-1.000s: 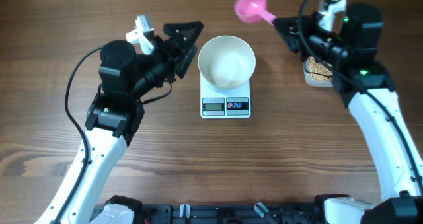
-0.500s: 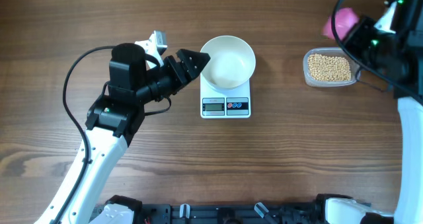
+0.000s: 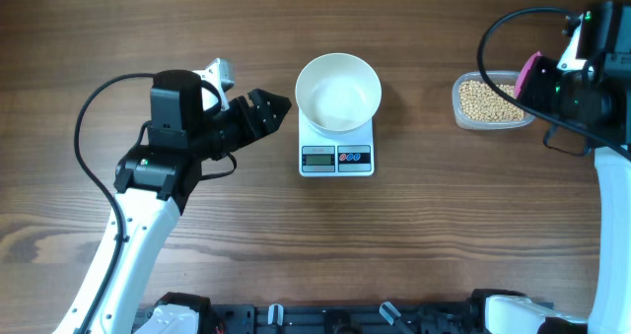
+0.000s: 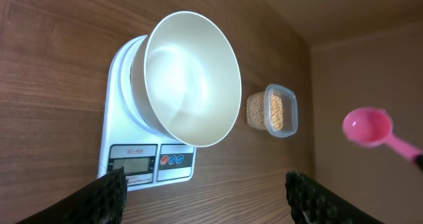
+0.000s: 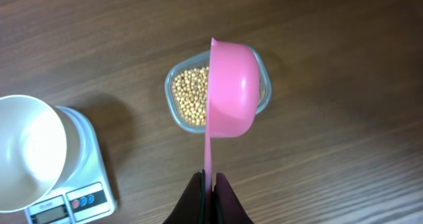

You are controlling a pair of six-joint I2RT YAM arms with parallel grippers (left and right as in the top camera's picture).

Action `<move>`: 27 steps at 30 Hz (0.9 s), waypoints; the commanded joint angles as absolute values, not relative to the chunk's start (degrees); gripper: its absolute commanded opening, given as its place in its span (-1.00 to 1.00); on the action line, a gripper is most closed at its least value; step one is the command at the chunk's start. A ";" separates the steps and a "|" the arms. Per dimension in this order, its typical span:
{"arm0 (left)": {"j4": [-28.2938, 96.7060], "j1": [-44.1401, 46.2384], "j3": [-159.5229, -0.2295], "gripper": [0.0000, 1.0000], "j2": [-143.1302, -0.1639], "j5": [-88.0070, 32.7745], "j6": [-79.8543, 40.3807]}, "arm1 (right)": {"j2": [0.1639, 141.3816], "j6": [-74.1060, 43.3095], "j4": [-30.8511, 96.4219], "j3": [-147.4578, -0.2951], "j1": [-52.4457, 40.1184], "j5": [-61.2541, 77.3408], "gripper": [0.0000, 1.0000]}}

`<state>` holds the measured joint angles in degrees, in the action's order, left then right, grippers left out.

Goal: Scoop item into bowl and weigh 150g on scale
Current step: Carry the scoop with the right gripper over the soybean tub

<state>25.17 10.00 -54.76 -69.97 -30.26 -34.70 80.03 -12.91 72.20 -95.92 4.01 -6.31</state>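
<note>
Overhead, I see the round white bowl [image 3: 338,91] on the small white square scale [image 3: 337,157] on the wooden desk [image 3: 246,226], my left fingers [image 3: 274,104] near it. My left wrist shows them spread wide, empty. My right wrist shows the right fingers [image 5: 195,203] pinching a pink plastic scoop [image 5: 231,92] over the clear tub [image 5: 168,92] of tan beans [image 5: 188,92].

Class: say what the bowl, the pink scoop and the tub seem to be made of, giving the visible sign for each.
The bowl: glossy white, probably glazed ceramic, possibly melamine; soft highlights on its inner wall. The scoop: smooth pink plastic; one even colour, dull sheen. The tub: clear plastic; the beans show through its wall.
</note>
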 commanded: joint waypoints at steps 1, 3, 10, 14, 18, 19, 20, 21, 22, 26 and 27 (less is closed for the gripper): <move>25.15 9.74 -55.09 0.54 -70.19 -29.89 -30.02 | 80.16 -8.97 70.48 -96.36 4.10 -7.73 -0.91; 25.12 9.74 -55.09 0.91 -70.19 -29.89 -30.02 | 80.16 -8.99 69.73 -96.27 4.10 -7.70 -0.91; 25.67 9.76 -55.09 0.92 -70.19 -34.50 -30.15 | 80.47 -8.69 66.41 -95.88 4.10 -7.73 -0.91; 29.30 11.94 -55.09 0.46 -70.19 -35.07 -29.93 | 80.47 -4.34 66.19 -95.88 4.10 -7.92 -0.91; 32.25 17.30 -55.09 0.01 -70.22 -32.53 -25.67 | 80.47 -4.62 64.64 -95.88 4.10 -7.25 -0.91; 32.91 19.11 -55.09 0.01 -70.30 -30.13 -25.69 | 80.47 -4.58 64.49 -95.88 4.10 -7.25 -0.92; 33.34 20.62 -55.09 0.01 -70.32 -28.18 -25.69 | 80.47 -4.12 64.29 -95.88 4.10 -7.27 -0.91; 33.76 22.20 -55.09 -0.02 -70.48 -25.89 -25.69 | 80.47 -2.74 64.10 -95.88 4.10 -7.22 -0.92; 33.95 23.83 -55.09 -0.11 -70.67 -23.68 -25.69 | 80.47 -1.15 63.96 -95.88 4.10 -7.25 -0.91; 33.56 30.55 -55.09 -0.49 -73.97 -18.31 -25.96 | 80.60 -0.45 63.24 -95.88 4.60 -1.28 -0.92; 33.34 31.94 -55.09 -0.52 -75.20 -17.28 -25.98 | 80.62 0.30 63.26 -95.88 4.82 0.01 -0.91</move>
